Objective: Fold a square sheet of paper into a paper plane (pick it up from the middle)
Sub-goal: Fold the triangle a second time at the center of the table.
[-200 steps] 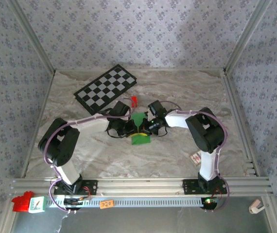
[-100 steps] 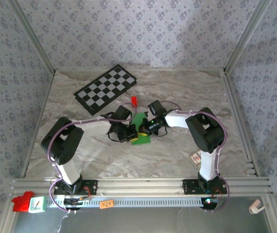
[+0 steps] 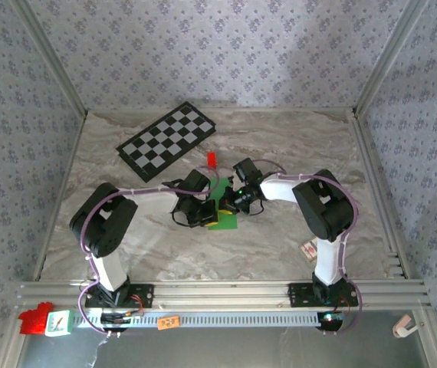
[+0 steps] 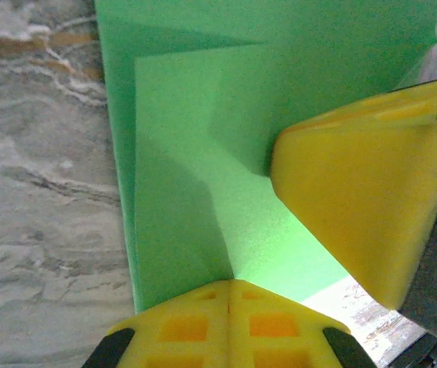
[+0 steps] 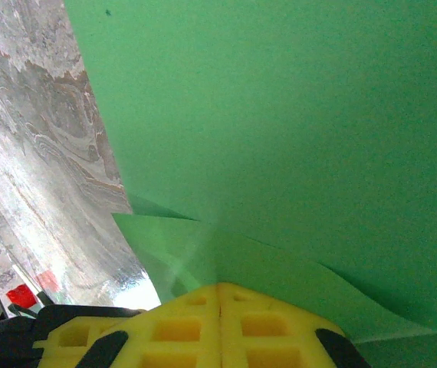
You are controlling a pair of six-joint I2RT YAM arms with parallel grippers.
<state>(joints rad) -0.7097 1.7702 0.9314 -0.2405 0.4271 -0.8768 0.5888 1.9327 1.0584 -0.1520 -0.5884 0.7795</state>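
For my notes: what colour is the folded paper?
The paper is plain bright green; the left wrist view shows it best.

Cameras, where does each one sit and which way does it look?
Top external: above and behind, looking down at the table; shows the left arm and right arm, with left gripper and right gripper together at the green paper.
Left wrist: on the left arm, looking past its shut gripper at the paper.
Right wrist: on the right arm, looking past its shut gripper at the paper.
Shared: all see the paper.
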